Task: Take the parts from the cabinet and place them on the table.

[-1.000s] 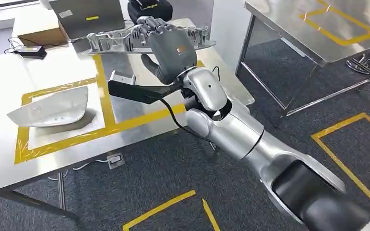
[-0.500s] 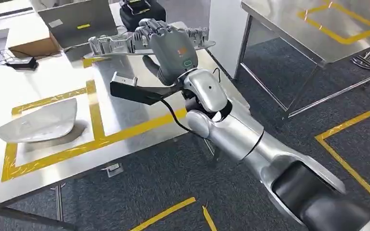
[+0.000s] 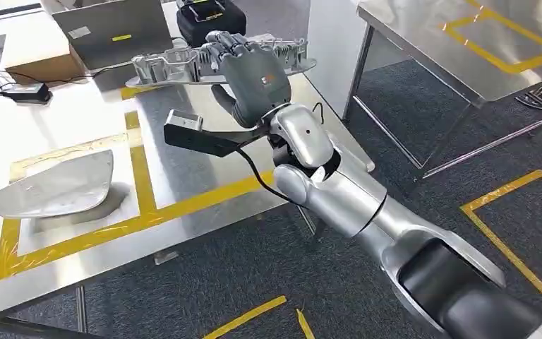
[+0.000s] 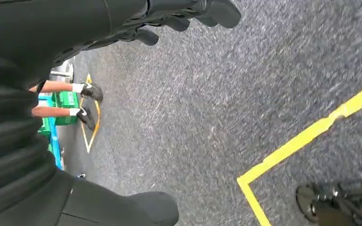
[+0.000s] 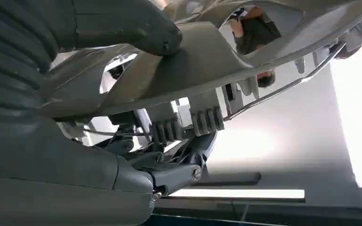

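Gripping the long grey part [image 3: 215,63] at its middle, the right hand [image 3: 250,74] holds it above the table's [image 3: 183,169] far edge, long axis running along that edge. Left hand [image 4: 188,14] hangs by the floor; cannot tell its grip.

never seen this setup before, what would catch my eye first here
First, the silver right arm reaching over the steel table, its grey right hand gripping a long grey ribbed plastic part above the table's far edge. Next, a pale curved shell-shaped part lying inside a yellow tape rectangle on the table, to the robot's left.
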`<action>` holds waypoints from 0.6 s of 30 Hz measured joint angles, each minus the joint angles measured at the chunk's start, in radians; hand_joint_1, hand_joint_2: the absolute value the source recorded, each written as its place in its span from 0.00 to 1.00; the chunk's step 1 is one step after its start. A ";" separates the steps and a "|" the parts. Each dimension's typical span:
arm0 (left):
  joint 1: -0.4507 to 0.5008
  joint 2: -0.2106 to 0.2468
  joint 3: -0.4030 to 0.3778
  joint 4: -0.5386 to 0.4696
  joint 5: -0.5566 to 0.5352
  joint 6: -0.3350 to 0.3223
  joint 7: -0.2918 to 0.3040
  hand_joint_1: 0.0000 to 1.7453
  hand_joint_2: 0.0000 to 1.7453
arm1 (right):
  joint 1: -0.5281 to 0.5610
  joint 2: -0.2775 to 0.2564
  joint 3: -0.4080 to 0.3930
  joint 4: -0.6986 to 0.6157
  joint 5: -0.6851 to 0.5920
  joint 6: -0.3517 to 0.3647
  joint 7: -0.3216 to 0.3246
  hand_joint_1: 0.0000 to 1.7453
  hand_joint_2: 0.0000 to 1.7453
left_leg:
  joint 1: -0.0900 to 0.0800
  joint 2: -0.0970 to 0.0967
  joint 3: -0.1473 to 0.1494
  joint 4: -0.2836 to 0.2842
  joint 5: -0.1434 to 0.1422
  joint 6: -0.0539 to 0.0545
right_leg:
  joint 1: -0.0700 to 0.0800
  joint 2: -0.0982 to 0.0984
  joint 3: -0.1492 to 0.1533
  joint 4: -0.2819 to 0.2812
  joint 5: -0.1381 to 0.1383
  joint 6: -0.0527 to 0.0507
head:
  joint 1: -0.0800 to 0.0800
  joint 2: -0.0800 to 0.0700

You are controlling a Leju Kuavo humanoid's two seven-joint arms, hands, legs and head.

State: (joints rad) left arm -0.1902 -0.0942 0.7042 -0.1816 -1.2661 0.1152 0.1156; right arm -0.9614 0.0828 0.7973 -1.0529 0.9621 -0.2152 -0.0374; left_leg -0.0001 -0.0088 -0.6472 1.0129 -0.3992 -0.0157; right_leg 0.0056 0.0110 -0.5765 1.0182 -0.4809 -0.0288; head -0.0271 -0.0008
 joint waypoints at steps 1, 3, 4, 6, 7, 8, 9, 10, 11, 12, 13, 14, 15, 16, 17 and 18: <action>-0.001 0.000 0.000 0.000 0.000 0.000 -0.002 0.00 1.00 | 0.000 0.000 0.000 0.000 0.001 0.000 -0.002 1.00 1.00 | 0.000 0.000 0.000 0.000 -0.001 0.002 | 0.000 0.000 0.001 -0.002 -0.001 0.001 | 0.000 0.000; -0.001 -0.002 0.001 0.000 0.000 0.000 -0.003 0.00 1.00 | 0.000 0.000 0.000 0.000 0.003 0.000 -0.002 1.00 1.00 | 0.000 0.000 0.000 0.000 -0.003 0.005 | 0.000 -0.001 0.005 -0.007 -0.002 0.004 | 0.000 0.000; -0.001 -0.002 0.001 0.000 0.000 0.000 -0.003 0.00 1.00 | 0.000 0.000 0.000 0.000 0.003 0.000 -0.002 1.00 1.00 | -0.002 0.000 0.000 0.003 -0.006 0.009 | -0.001 -0.002 0.007 -0.011 -0.001 0.009 | 0.000 0.000; -0.001 -0.002 0.001 0.000 0.000 0.000 -0.005 0.00 1.00 | 0.001 0.000 -0.001 0.000 0.005 0.001 -0.001 1.00 1.00 | -0.004 0.000 0.000 0.006 -0.010 0.016 | -0.005 -0.004 0.010 -0.012 -0.003 0.024 | 0.000 0.000; -0.001 -0.001 0.002 0.000 0.000 0.000 -0.005 0.00 1.00 | 0.001 0.000 -0.001 0.000 0.007 0.001 -0.001 1.00 1.00 | -0.005 0.000 0.000 0.008 -0.011 0.017 | -0.006 -0.004 0.010 -0.012 -0.004 0.027 | 0.000 0.000; -0.001 -0.001 0.002 0.000 0.000 0.000 -0.005 0.00 1.00 | 0.001 0.000 -0.001 0.000 0.008 0.002 -0.001 1.00 1.00 | -0.006 0.000 0.000 0.009 -0.012 0.019 | -0.007 -0.004 0.011 -0.012 -0.004 0.029 | 0.000 0.000; -0.001 0.000 0.002 0.000 0.000 0.000 -0.006 0.00 1.00 | 0.001 0.000 -0.001 0.000 0.011 0.002 -0.001 1.00 1.00 | -0.007 0.000 -0.001 0.009 -0.013 0.021 | -0.008 -0.004 0.011 -0.013 -0.004 0.032 | 0.000 0.000; -0.001 0.000 0.003 0.000 0.000 0.000 -0.006 0.00 1.00 | 0.001 0.001 -0.001 -0.002 0.014 0.003 -0.001 1.00 1.00 | -0.009 -0.002 -0.001 0.009 -0.014 0.024 | -0.009 -0.005 0.012 -0.014 -0.004 0.035 | 0.000 0.000; -0.001 0.000 0.003 0.000 0.000 0.000 -0.006 0.00 1.00 | 0.000 0.002 -0.001 -0.004 0.017 0.004 -0.001 1.00 1.00 | -0.006 -0.003 0.003 0.004 -0.012 0.028 | -0.008 -0.007 0.015 -0.015 -0.005 0.039 | 0.000 0.000; -0.001 -0.001 0.003 0.000 0.000 0.000 -0.007 0.00 1.00 | 0.003 0.002 -0.002 -0.009 0.019 0.006 0.000 1.00 1.00 | 0.005 -0.004 0.012 -0.006 -0.007 0.034 | -0.007 -0.007 0.011 -0.007 -0.011 0.044 | -0.001 0.000; -0.001 -0.001 0.003 0.000 -0.001 0.000 -0.008 0.00 1.00 | 0.002 0.002 -0.003 -0.011 0.021 0.007 -0.002 1.00 1.00 | 0.006 -0.006 0.016 -0.008 -0.007 0.037 | -0.007 -0.007 -0.002 0.030 -0.033 0.047 | 0.004 0.000; -0.003 -0.001 0.004 0.000 -0.002 0.000 -0.009 0.00 1.00 | 0.002 0.002 -0.003 -0.013 0.023 0.009 -0.002 1.00 1.00 | 0.006 -0.008 0.016 -0.008 -0.007 0.038 | -0.008 -0.007 -0.037 0.097 -0.070 0.050 | 0.005 0.000; -0.003 -0.001 0.004 0.000 -0.003 0.000 -0.010 0.00 1.00 | 0.005 0.002 -0.003 -0.014 0.025 0.012 -0.002 1.00 1.00 | 0.006 -0.012 0.016 -0.007 -0.007 0.039 | -0.011 -0.007 -0.083 0.188 -0.110 0.052 | 0.005 0.000; -0.003 -0.001 0.004 0.000 -0.003 0.000 -0.010 0.00 1.00 | 0.008 0.001 -0.003 -0.014 0.025 0.015 -0.002 1.00 1.00 | 0.006 -0.016 0.015 -0.007 -0.008 0.039 | -0.013 -0.007 -0.128 0.267 -0.138 0.054 | 0.005 0.000; -0.001 -0.001 0.005 0.000 -0.003 0.000 -0.010 0.00 1.00 | 0.011 0.000 -0.003 -0.014 0.025 0.016 -0.002 1.00 1.00 | 0.006 -0.022 0.015 -0.005 -0.009 0.038 | -0.015 -0.007 -0.158 0.316 -0.143 0.055 | 0.005 0.000; 0.000 -0.001 0.005 0.000 -0.003 0.000 -0.010 0.00 1.00 | 0.014 0.000 -0.003 -0.014 0.025 0.016 -0.001 1.00 1.00 | 0.008 -0.030 0.016 -0.003 -0.010 0.036 | -0.018 -0.007 -0.164 0.311 -0.122 0.056 | 0.005 0.000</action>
State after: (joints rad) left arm -0.1905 -0.0950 0.7092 -0.1812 -1.2688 0.1148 0.1061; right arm -0.9473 0.0824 0.7946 -1.0670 0.9873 -0.1987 -0.0385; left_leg 0.0075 -0.0392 -0.6315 1.0096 -0.4095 0.0198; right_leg -0.0120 0.0038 -0.7400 1.3291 -0.6025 0.0268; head -0.0221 -0.0008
